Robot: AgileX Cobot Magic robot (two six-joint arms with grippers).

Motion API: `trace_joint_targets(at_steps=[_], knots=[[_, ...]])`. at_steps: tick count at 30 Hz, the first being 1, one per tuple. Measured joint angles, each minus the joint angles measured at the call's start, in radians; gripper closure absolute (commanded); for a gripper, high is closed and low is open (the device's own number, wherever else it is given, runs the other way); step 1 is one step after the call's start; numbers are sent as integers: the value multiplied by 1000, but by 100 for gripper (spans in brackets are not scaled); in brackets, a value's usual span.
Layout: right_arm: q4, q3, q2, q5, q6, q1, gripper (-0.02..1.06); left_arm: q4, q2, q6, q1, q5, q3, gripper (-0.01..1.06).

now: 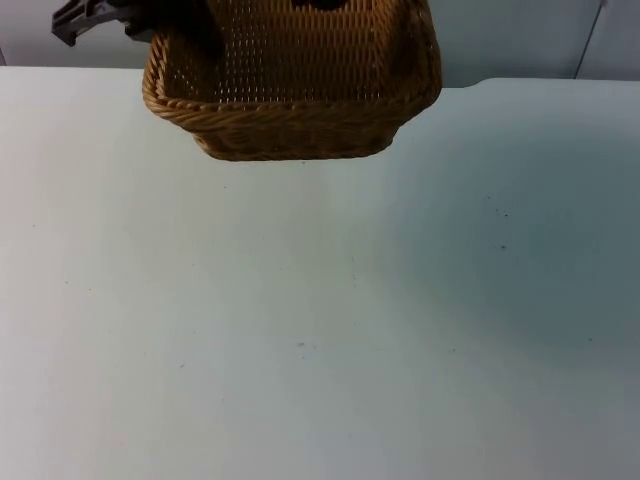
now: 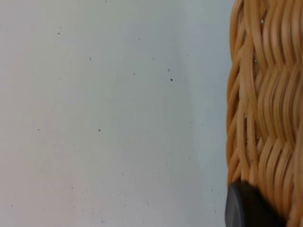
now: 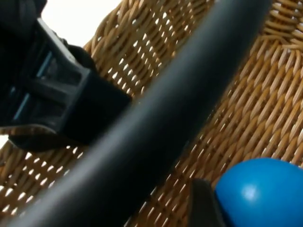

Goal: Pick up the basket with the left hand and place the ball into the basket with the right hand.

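One wicker basket (image 1: pixel 290 95) hangs lifted above the far part of the white worktop (image 1: pixel 320 330), near the grey partition wall (image 1: pixel 520 35), its open top tilted toward the top camera and its shadow falling on the worktop below it. The left hand (image 1: pixel 160 30) grips the basket at its left rim; in the left wrist view a black fingertip (image 2: pixel 246 208) presses against the woven outer wall of the basket (image 2: pixel 265 109), with bare worktop (image 2: pixel 104 113) beside it.

In the right wrist view, one blue ball (image 3: pixel 260 194) sits against the woven inside of the basket (image 3: pixel 246 118). A black fingertip (image 3: pixel 203 203) of the right hand touches the ball's side, but whether that hand is clamped on the ball or loose around it I cannot tell. A black bar (image 3: pixel 156 127) crosses diagonally in front of the weave, and the left hand (image 3: pixel 52 90) sits at the basket's rim.

Count: one basket, one ball.
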Motion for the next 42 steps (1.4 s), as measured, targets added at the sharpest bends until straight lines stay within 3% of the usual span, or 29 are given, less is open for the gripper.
trace_joint_targets(at_steps=[4, 8, 9, 12, 13, 14, 15, 16, 29, 33, 36, 42], knots=[[0, 0, 2, 0, 0, 0, 94, 0, 0, 0, 0, 0, 0, 105], [0, 0, 2, 0, 0, 0, 64, 0, 0, 0, 0, 0, 0, 105], [0, 0, 2, 0, 0, 0, 64, 0, 0, 0, 0, 0, 0, 105], [0, 0, 2, -2, -12, 0, 30, 0, 0, 2, 0, 0, 0, 105], [0, 0, 2, -2, -12, 0, 13, 0, 0, 2, 0, 0, 0, 105], [0, 0, 2, -2, -19, 0, 13, 0, 0, 2, 0, 0, 0, 105], [0, 0, 2, -4, -29, 0, 2, 0, 0, 2, 0, 0, 0, 105], [0, 0, 2, -4, -37, 0, 0, 0, 0, 4, 0, 0, 0, 105], [20, 0, 2, -2, -61, 0, 3, 0, 0, 6, 0, -2, 0, 105], [20, -21, 0, 45, -63, 0, 6, 0, 0, 6, 0, -2, 0, 105], [22, -66, -20, 143, -57, 0, 6, 0, 0, 6, 0, -2, 0, 105], [22, -101, -96, 214, -26, 0, 6, 0, 0, 6, 0, -2, 0, 105]])
